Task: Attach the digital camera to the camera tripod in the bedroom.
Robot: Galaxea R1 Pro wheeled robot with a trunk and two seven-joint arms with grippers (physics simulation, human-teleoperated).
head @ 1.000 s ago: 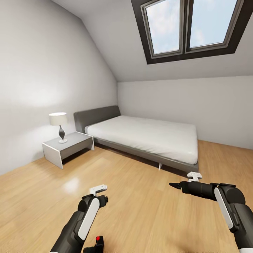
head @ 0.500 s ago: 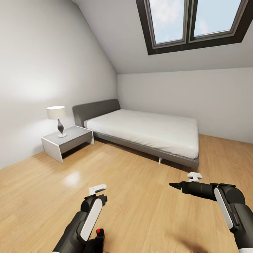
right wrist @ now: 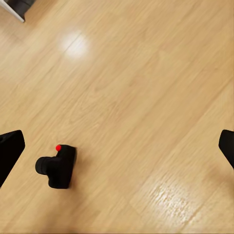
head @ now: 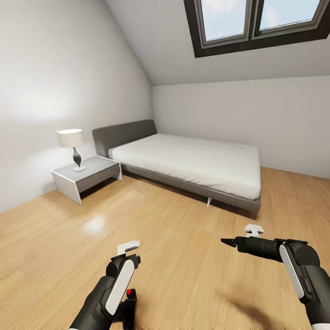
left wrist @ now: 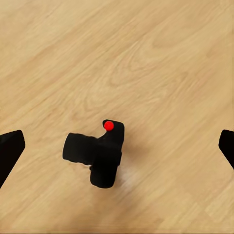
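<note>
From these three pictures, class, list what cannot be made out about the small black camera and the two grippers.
- Small black camera: in the head view, mostly hidden behind the left forearm; only its red dot side shows.
- Left gripper: in the left wrist view, fingertips cut off by the side edges.
- Right gripper: in the right wrist view, likewise cut off.

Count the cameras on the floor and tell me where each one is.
1. The camera lies on the wood floor, below the left arm in the head view, between the left gripper's open fingers in the left wrist view. Others may be hidden.
</note>
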